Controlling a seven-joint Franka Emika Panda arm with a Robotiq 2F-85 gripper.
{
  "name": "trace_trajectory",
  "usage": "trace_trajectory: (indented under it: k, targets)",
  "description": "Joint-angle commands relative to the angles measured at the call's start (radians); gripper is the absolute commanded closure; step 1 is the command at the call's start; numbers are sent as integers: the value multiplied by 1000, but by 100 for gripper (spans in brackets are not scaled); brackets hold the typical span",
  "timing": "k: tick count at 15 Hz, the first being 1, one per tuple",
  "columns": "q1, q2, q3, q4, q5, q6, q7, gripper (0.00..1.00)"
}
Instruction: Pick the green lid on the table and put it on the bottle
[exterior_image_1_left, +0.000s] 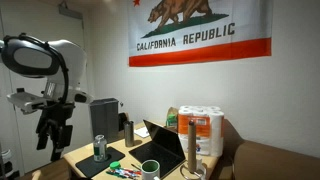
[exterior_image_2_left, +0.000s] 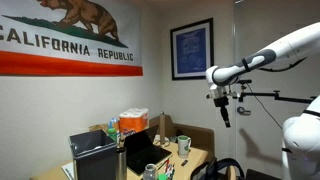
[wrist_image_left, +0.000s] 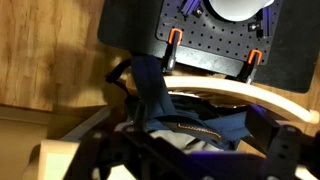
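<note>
A large flag covers the far wall, with a brown bear, a red stripe along its lower edge and the words "CALIFORNIA REPUBLIC" in dark capitals, readable in both exterior views. A framed print hangs beside it, its text too small to read. The white arm holds the pincer in the air, high and off the left end of the bench, well apart from everything on it. It points down with nothing between its fingers; they stand wide open. The bottle stands upright near the left end of the bench, clear-grey with a dark band. The green lid appears as a small bright green spot on the bench just near and right of the bottle, between it and a bunch of markers. A white cup with a green rim stands right of the markers. Farther back stands a slim dark flask, and an open laptop sits mid-bench. A pack of paper towel rolls stands at the right, its orange label unreadable. The wrist view shows a black panel with orange clips, blue cloth and wooden floor.
</note>
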Motion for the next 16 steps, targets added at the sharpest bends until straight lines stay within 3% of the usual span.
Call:
trace_trajectory:
  k: [1, 7, 16]
  targets:
    - [-5, 1, 5, 2, 3, -2, -2, 0]
    - [6, 33, 11, 17, 10, 9, 1, 0]
    - [111, 285, 121, 144, 35, 190, 25, 0]
